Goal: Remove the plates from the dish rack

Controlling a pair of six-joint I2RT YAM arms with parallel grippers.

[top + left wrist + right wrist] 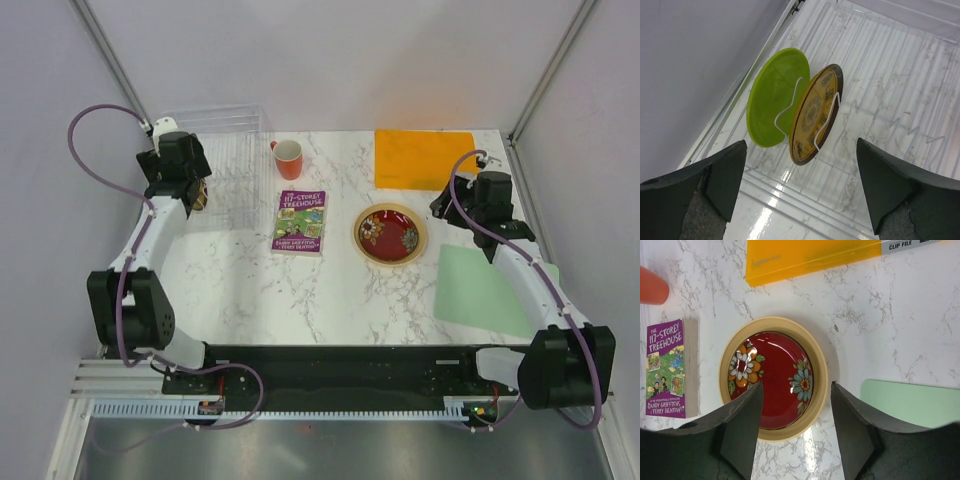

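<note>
The clear dish rack (236, 140) sits at the far left of the table. In the left wrist view the lime-green plate (774, 96) and the brown-and-yellow plate (815, 116) stand upright in the rack's (885, 85) white wire slots. My left gripper (197, 196) hovers over them, open and empty (800, 192). The dark red patterned plate (389, 234) lies stacked on the pale-yellow plate (421, 240) on the table. My right gripper (443, 206) is part open and empty, well above the table and to the right of that stack (796, 407); the red plate (772, 382) and the yellow rim (821, 371) show between its fingers.
A purple book (300, 221) lies mid-table, with an orange-red mug (288, 158) behind it. An orange clip file lies at the far right and a green mat (482, 290) at the near right. Walls close in on the left and right.
</note>
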